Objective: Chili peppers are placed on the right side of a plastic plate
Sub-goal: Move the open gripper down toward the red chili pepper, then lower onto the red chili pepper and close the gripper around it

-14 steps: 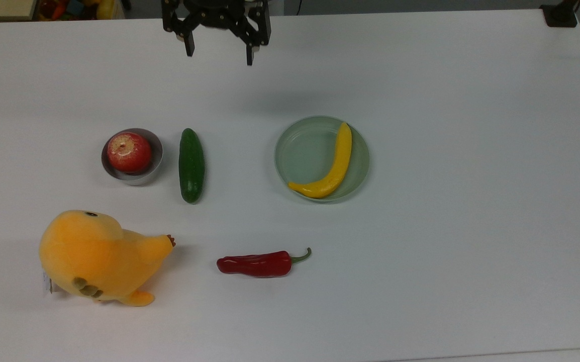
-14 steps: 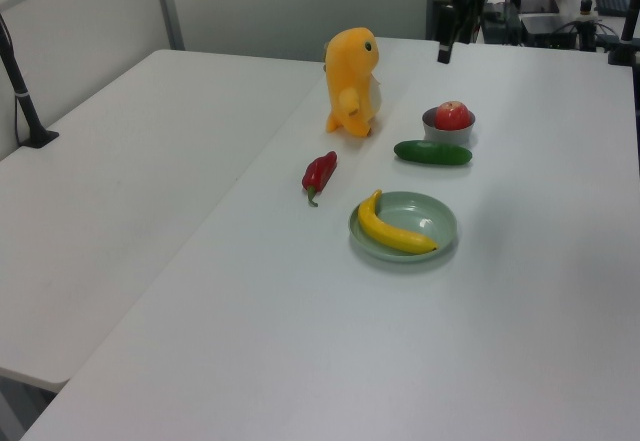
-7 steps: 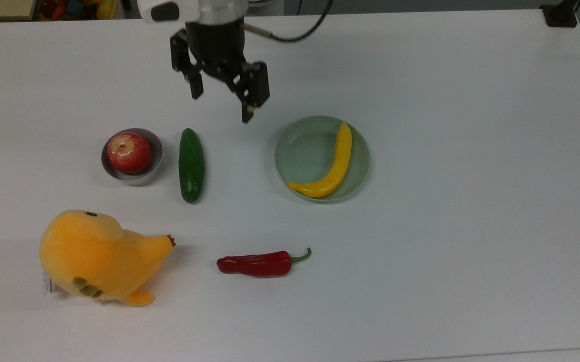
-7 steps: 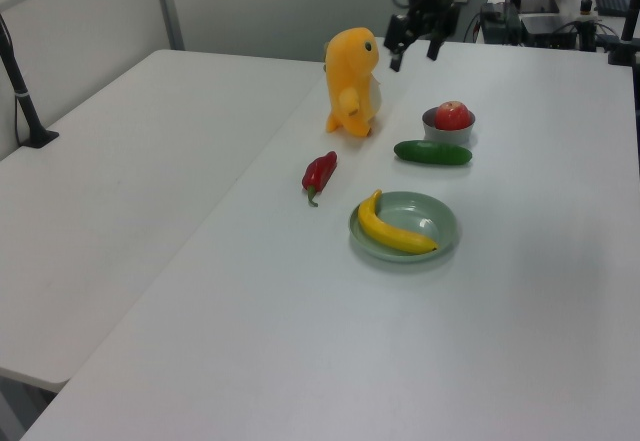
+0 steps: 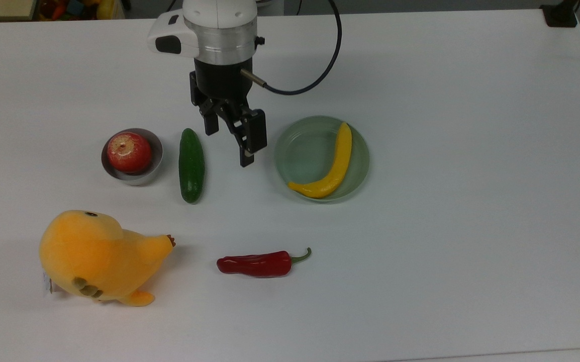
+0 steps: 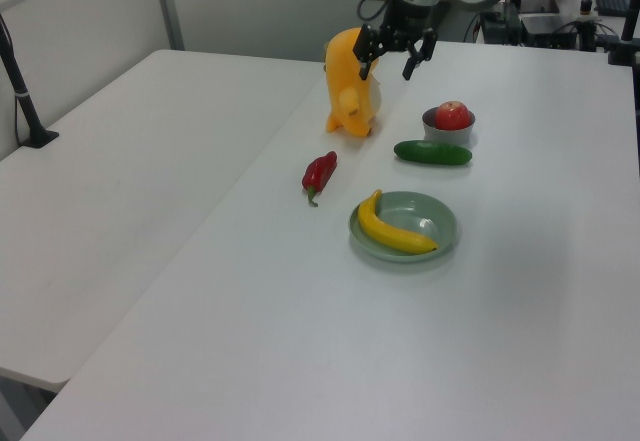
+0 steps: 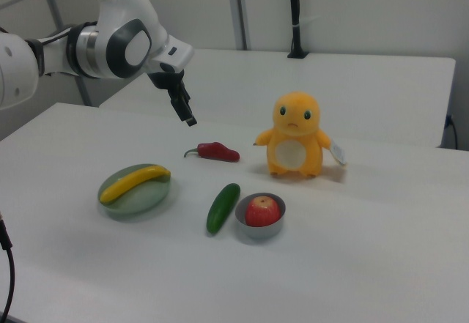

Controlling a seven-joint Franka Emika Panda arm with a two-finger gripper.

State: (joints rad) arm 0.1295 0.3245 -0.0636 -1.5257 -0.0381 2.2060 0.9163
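Observation:
The dark-red chili pepper point(image 5: 255, 264) point(image 6: 319, 173) point(image 7: 216, 151) lies flat on the white table, green stem toward the top view's right. The pale-green plastic plate point(image 5: 305, 151) point(image 6: 430, 219) point(image 7: 139, 198) sits above it in the top view, with a yellow banana-like fruit point(image 5: 337, 163) lying along its right and lower rim. My gripper point(image 5: 228, 146) point(image 6: 385, 66) point(image 7: 185, 114) hangs open and empty above the table, between the cucumber point(image 5: 191, 165) and the plate, well away from the chili.
A grey metal bowl point(image 5: 155, 146) holding a red apple point(image 5: 128, 152) stands at the top view's left of the cucumber. An orange plush toy point(image 5: 94, 256) point(image 7: 297, 136) lies left of the chili. Bare table stretches to the top view's right of the plate.
The arm has swung in from the top view's upper edge toward the table's middle, bringing the open gripper down between cucumber and plate. No object has moved.

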